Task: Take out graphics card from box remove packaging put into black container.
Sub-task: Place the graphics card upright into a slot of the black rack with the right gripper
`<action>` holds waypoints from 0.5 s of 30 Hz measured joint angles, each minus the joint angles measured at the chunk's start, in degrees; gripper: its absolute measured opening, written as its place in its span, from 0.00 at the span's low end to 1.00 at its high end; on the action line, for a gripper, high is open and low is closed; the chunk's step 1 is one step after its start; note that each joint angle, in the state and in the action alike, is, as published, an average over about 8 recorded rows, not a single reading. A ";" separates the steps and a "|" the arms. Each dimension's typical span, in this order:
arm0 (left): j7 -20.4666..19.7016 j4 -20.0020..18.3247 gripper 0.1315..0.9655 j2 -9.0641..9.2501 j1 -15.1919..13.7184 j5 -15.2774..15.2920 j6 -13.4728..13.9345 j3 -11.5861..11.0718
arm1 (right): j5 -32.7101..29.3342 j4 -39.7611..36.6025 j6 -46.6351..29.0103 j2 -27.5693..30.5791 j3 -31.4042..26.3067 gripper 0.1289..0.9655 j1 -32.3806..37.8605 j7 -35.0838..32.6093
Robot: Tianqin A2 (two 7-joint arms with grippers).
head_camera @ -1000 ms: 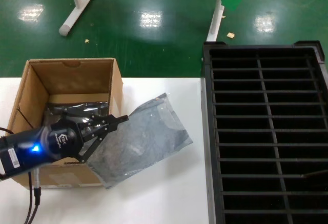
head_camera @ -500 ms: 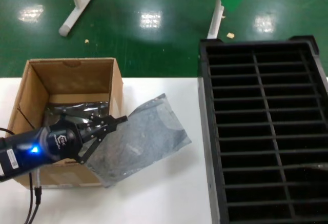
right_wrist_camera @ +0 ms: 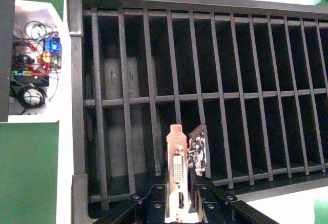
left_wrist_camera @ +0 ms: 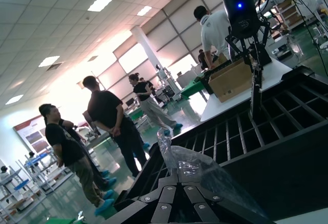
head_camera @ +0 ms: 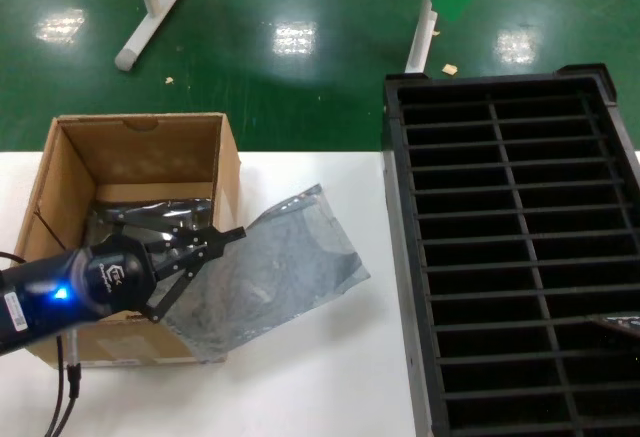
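- The graphics card stood on edge in the right gripper, at the lower middle of the right wrist view, its silver bracket with the white connector facing the camera.
- The right gripper's fingers were closed on the card's lower part, one on each side; it hung over the black container, above the slots near the crate's long wall at the bottom of that view.
- The thin ribs on either side of the card left narrow slots; those in view held nothing, and a cross rib ran through the middle of the crate.
- In the head view the black container filled the right side of the frame, its near wall just beside the table's white top; only the tip of the held card showed at the lower right edge.
- The packaging lay limp on the table, centre-left of the head view, one end leaning against the box and the other end close to the crate.
- The left gripper reached over the box's right wall at the lower left of the frame, its fingers closed on the bag's near end.
- The box stood open at the left, with more shiny dark wrapping lying in its bottom.
- In the left wrist view the crumpled bag rose from between the left gripper's fingers.
- Beyond the table the green floor held two white stand legs at the upper left and upper middle.
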 joint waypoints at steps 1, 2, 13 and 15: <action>-0.02 -0.09 0.01 -0.04 0.05 0.00 0.00 -0.04 | 0.03 0.06 -0.03 0.08 -0.16 0.09 0.19 0.14; -0.04 -0.20 0.01 -0.08 0.11 0.00 0.00 -0.08 | 0.05 0.15 -0.09 0.15 -0.33 0.09 0.43 0.29; -0.20 -0.87 0.01 -0.29 1.03 0.00 0.00 -0.39 | -0.14 1.69 -2.29 0.02 -2.26 0.09 4.58 2.32; -0.19 -0.88 0.01 -0.30 1.14 0.00 0.00 -0.34 | -0.02 1.94 -2.59 0.06 -2.47 0.09 5.11 2.59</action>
